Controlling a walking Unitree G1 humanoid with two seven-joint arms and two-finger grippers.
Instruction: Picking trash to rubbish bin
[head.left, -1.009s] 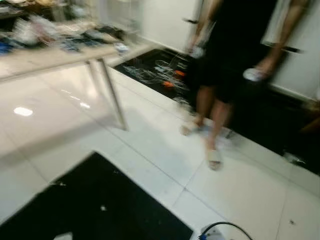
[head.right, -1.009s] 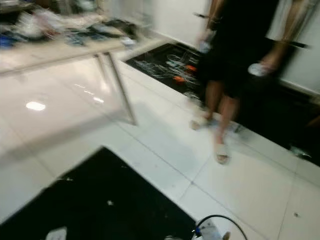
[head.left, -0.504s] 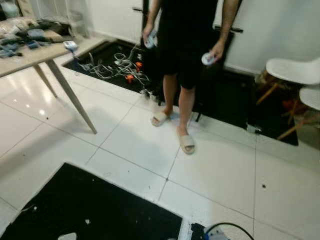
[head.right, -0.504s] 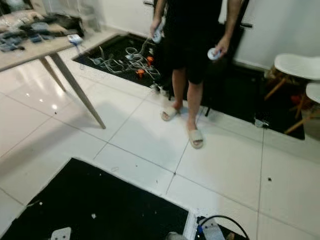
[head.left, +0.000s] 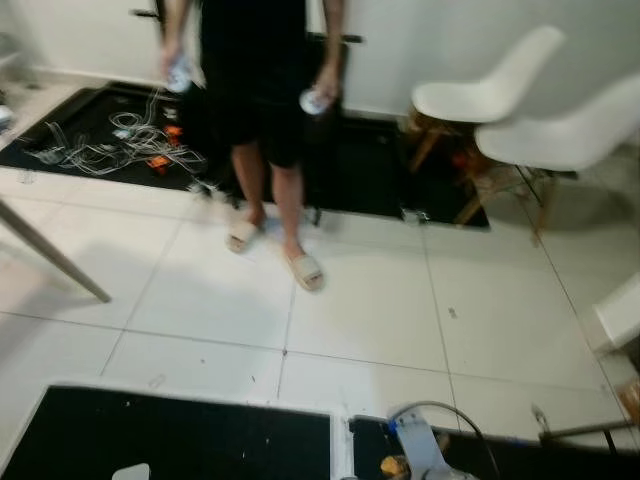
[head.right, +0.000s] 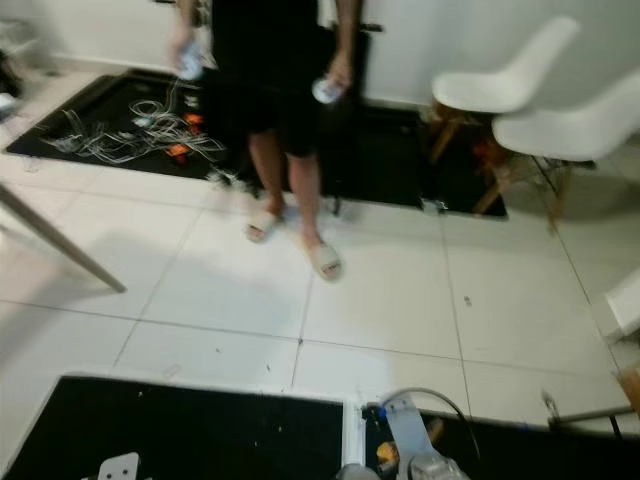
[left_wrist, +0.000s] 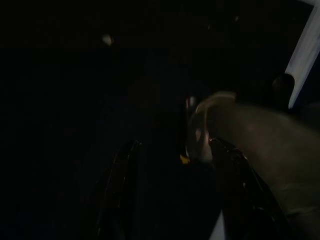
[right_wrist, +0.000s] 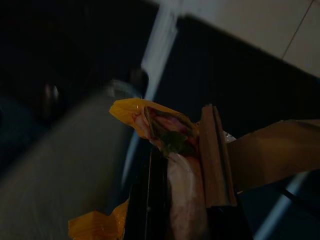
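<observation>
Right gripper (right_wrist: 185, 200) pinching a crumpled yellow wrapper (right_wrist: 155, 125) between closed fingers, hanging low over black floor mat (head.left: 170, 435). Left gripper (left_wrist: 175, 200) hanging idle in shade, fingers parted, holding nothing. Farther ahead, person (head.left: 260, 110) standing beside white chairs (head.left: 520, 110).

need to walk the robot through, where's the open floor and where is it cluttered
Open white tile floor lies between the person and the two white chairs, and again between the person and the table leg. Crowded: the tangle of cables on the far black mat and the chairs' legs.
</observation>
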